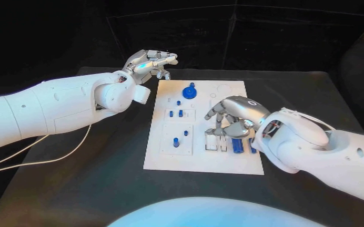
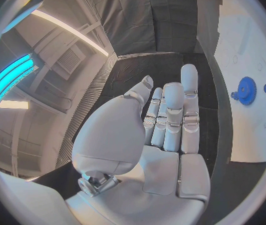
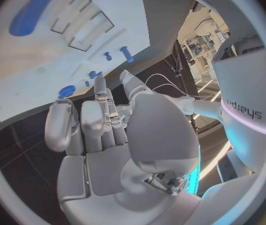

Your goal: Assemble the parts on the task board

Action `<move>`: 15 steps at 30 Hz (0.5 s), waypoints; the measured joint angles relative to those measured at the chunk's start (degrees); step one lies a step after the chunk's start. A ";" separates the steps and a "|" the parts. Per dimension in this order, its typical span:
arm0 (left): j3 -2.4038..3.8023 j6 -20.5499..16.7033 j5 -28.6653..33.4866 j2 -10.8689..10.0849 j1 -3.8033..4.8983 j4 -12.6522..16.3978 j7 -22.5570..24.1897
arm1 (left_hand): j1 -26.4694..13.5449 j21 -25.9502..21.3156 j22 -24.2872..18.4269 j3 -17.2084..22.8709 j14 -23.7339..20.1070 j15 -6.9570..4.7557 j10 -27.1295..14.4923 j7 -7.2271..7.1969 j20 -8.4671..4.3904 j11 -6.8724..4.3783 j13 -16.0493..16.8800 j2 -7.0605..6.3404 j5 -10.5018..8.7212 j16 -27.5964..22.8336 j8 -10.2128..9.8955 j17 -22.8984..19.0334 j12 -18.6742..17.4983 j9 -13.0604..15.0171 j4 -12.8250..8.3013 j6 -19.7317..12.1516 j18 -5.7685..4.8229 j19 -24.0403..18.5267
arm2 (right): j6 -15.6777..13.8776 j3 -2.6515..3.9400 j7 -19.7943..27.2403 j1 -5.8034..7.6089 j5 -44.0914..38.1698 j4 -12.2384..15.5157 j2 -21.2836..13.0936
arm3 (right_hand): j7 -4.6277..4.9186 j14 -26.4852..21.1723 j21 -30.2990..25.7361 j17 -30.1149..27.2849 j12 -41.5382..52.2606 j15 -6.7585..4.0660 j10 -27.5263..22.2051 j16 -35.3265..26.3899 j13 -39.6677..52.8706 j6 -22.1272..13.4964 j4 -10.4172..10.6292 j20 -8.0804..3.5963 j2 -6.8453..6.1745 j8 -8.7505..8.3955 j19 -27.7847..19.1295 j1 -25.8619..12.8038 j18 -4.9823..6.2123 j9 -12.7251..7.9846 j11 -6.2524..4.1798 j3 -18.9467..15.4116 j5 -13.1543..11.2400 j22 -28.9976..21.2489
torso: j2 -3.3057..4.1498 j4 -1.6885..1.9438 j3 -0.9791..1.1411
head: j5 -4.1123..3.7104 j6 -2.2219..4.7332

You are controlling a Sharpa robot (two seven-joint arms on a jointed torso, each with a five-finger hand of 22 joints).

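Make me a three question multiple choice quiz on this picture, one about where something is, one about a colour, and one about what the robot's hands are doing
1. Where is the left hand?
A. Off the task board's far left corner
B. Over the board's near edge
C. Under the table

2. What colour is the gear?
A. Red
B. Blue
C. Yellow

3. What does the right hand hold?
A. The gear
B. A cable
C. Nothing

Answers: 1 A, it hovers beside the far left corner. 2 B, it shows blue on the white board. 3 C, its wrist view shows bare fingers over the board.

The silver right hand [image 1: 233,115] covers part of the flat white task board [image 1: 171,158]; the small blue parts [image 1: 176,114] there are clear enough to tell apart.
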 measured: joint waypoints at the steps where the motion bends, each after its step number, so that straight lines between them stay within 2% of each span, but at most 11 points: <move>1: -0.01 0.00 0.00 -0.06 0.00 0.01 0.00 | 0.00 0.00 0.00 0.00 0.00 0.00 0.00 0.00 0.00 0.00 0.00 0.00 0.00 0.00 0.00 0.00 0.00 0.00 0.00 0.00 0.00 0.00 | -0.20 0.07 -0.88 0.12 1.37 0.57 -1.57 | -0.52 0.07 1.68 1.81 6.32 -0.66 2.32 1.20 6.37 0.22 1.54 -0.58 -0.06 0.46 1.57 -1.54 -0.36 0.09 -0.52 -1.67 1.71 0.46 | -0.04 -0.06 -0.04 | -0.24 0.08; 3: -0.01 0.00 0.00 -0.11 0.00 0.10 -0.01 | 0.00 0.00 -0.02 0.00 0.00 0.00 0.00 0.00 0.00 0.00 0.00 0.00 0.00 0.00 0.00 0.00 0.00 0.00 0.00 0.00 0.00 0.00 | -0.59 0.19 -3.20 0.28 4.24 1.43 -4.55 | -1.08 -0.03 3.40 3.31 23.30 -0.75 3.45 2.32 25.35 0.19 3.62 -1.49 0.32 1.58 2.70 -1.79 -0.64 0.27 -0.91 -4.40 2.93 0.62 | -0.12 -0.19 -0.10 | -0.86 0.24; 4: -0.01 0.00 0.00 -0.11 0.00 0.15 -0.01 | 0.00 0.00 -0.06 0.00 0.00 0.00 0.00 0.00 0.00 0.00 0.00 0.00 0.00 0.00 0.00 0.00 0.00 0.00 0.00 0.00 0.00 0.00 | -0.67 0.19 -4.26 0.31 5.26 1.86 -5.63 | -1.21 -0.03 3.97 3.73 31.11 -0.75 3.77 2.68 34.11 0.33 4.85 -1.61 0.80 2.49 2.83 -1.82 -1.26 0.43 -1.01 -6.10 2.93 0.62 | -0.15 -0.26 -0.13 | -1.10 0.30; 7: -0.01 0.00 0.00 -0.16 0.00 0.24 -0.01 | 0.00 0.00 -0.05 0.00 0.00 0.00 0.00 0.00 0.00 0.00 0.00 0.00 0.00 0.00 0.00 0.00 0.00 0.00 0.00 0.00 0.00 0.00 | -0.72 0.19 -7.45 0.34 7.42 3.02 -8.35 | -1.21 0.18 5.09 4.25 44.55 -0.96 3.76 2.95 50.06 0.33 7.65 -1.38 1.78 4.55 3.17 -0.84 -1.25 0.77 -1.00 -10.00 2.70 0.62 | -0.24 -0.47 -0.24 | -1.82 0.39; 9: -0.02 0.00 0.00 -0.19 0.00 0.29 -0.01 | 0.00 0.00 -0.05 0.00 0.00 0.00 0.00 0.00 0.00 0.00 0.00 0.00 0.00 0.00 0.00 0.00 0.00 0.00 0.00 0.00 0.00 0.00 | -0.67 0.13 -9.78 0.36 8.11 3.37 -9.74 | -1.21 0.18 5.16 4.26 48.26 -0.96 4.12 2.95 54.75 0.32 9.12 -1.38 2.02 5.47 3.18 -0.61 -1.25 0.97 -0.72 -11.45 2.27 0.62 | -0.30 -0.64 -0.27 | -2.11 0.43; 12: -0.02 0.00 0.00 -0.18 0.00 0.33 -0.01 | 0.00 0.00 -0.05 0.00 0.00 0.00 0.00 0.00 0.00 0.00 0.01 0.00 0.00 0.00 0.00 0.00 0.00 0.00 0.00 0.00 0.00 0.00 | -0.57 -0.11 -12.21 0.36 8.33 3.47 -10.43 | -1.30 0.18 5.60 4.34 50.43 -0.96 4.40 3.18 57.68 0.24 10.49 -1.38 2.23 6.33 3.17 -0.40 -1.25 1.19 -1.02 -12.83 2.04 0.62 | -0.36 -0.85 -0.28 | -2.46 0.45; 15: -0.02 0.01 0.00 -0.16 0.00 0.33 -0.01 | 0.00 -0.22 -0.05 0.00 0.00 0.00 0.00 0.00 0.00 0.00 0.01 0.00 0.00 0.00 0.00 0.01 0.00 0.00 0.00 0.00 0.00 0.00 | -0.39 -0.54 -14.67 0.27 8.25 3.51 -10.59 | -1.26 0.18 5.88 4.50 51.89 -0.96 4.74 3.18 59.73 -0.16 11.18 -1.38 2.53 7.11 3.17 -0.09 -1.25 1.44 -1.01 -14.28 1.92 0.62 | -0.42 -0.96 -0.31 | -2.71 0.45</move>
